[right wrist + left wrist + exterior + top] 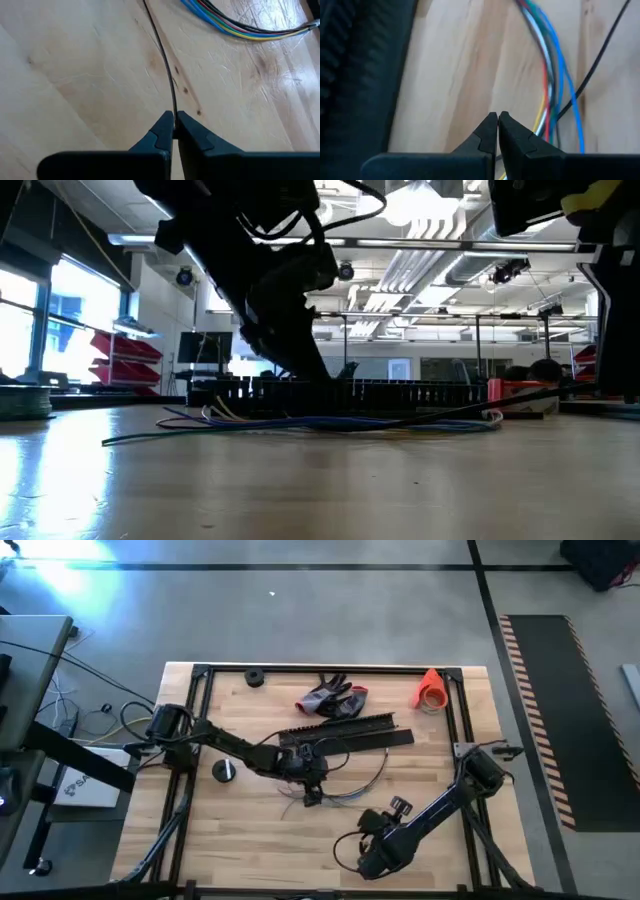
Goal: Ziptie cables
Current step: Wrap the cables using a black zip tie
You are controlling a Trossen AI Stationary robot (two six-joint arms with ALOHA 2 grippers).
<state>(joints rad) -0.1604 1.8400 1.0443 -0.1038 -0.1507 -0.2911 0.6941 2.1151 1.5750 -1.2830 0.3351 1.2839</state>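
Two grippers working — we are still gathering, not yet tying.

Our right gripper (174, 131), low right of centre in the high view, is pinching a thin black zip tie (161, 47); our left gripper (498, 131) is closed on nothing, just beside the cables (551, 75) at centre. Next, we judge, comes threading the tie round them.

L arm reaches from mid-left of the high view toward frame center, elbow bent, wrist angled down; left end effector (311, 796) sits low just below center, fingertips (490, 125) pressed together, nothing seen between them. R arm runs from the right edge diagonally to lower center; right end effector (398, 806) points up-frame, fingers (165, 127) pinched on a thin black strand (162, 55).
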